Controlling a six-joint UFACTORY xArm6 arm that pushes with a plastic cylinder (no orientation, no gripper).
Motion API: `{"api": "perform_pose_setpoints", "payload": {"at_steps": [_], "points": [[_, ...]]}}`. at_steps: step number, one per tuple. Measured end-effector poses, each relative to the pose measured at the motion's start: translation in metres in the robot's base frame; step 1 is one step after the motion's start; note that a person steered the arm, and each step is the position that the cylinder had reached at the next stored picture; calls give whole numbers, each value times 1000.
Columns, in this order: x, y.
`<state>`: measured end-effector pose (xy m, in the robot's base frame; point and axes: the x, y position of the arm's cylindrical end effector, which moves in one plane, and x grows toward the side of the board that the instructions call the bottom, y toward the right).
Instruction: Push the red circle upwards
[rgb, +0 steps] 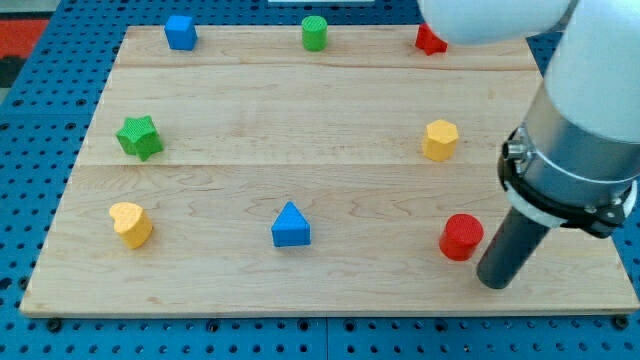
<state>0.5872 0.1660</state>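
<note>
The red circle (461, 237) stands on the wooden board (330, 150) near the view's lower right. My tip (494, 281) rests on the board just right of and slightly below the red circle, a small gap apart from it. The dark rod rises up and to the right into the arm's grey and white body, which hides the board's upper right corner.
A blue cube (180, 32), a green cylinder (314, 33) and a red block (429, 41), partly hidden by the arm, line the top edge. A green star (139, 137), yellow hexagon (440, 140), yellow heart (131, 224) and blue triangle (290, 226) lie lower.
</note>
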Motion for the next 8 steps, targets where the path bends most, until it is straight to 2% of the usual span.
{"api": "perform_pose_setpoints", "payload": {"at_steps": [4,8], "points": [[-36,0],[-39,-34]]}}
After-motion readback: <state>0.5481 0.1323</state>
